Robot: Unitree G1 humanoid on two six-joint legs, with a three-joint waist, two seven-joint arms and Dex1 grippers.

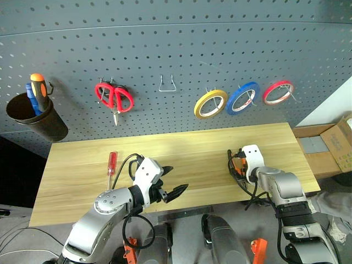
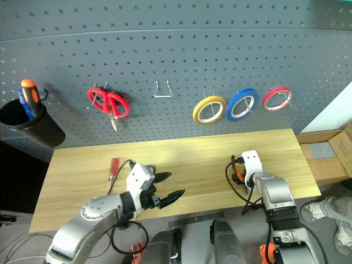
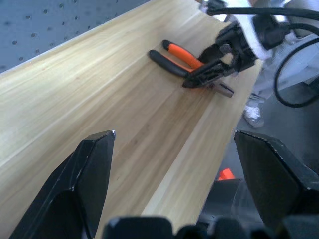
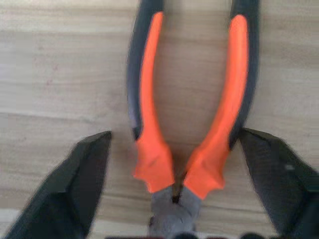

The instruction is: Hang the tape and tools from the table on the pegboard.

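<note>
Working across from my left, the black cup [image 1: 34, 116] hangs on the pegboard [image 1: 176, 49] with an orange-and-black screwdriver [image 1: 37, 87] standing in it, handle up so it can be lifted out. Next along, the red-handled scissors [image 1: 114, 97] hang by their loops, then a bare wire hook [image 1: 167, 83]. I judge that hook is the likely home for the pliers.

On the table [image 1: 77, 181] the small red-handled screwdriver [image 1: 111, 163] lies flat, not yet hung. Just beside it I hold the left gripper [image 1: 175, 180] above the near edge, fingers spread wide and holding nothing; it is still moving, out of the other arm's way.

Up on the board the yellow tape [image 1: 210, 104] already hangs on its peg, with the blue roll [image 1: 242, 98] and red roll [image 1: 278, 92] beside it.

On the right side of the table lie the orange-and-black pliers [image 4: 192, 114], handles splayed away from me. The right gripper [image 4: 174, 196] straddles them near the pivot, fingers open on either side and not touching, so the grip is not made yet. I cannot find the dark-handled scissors.
</note>
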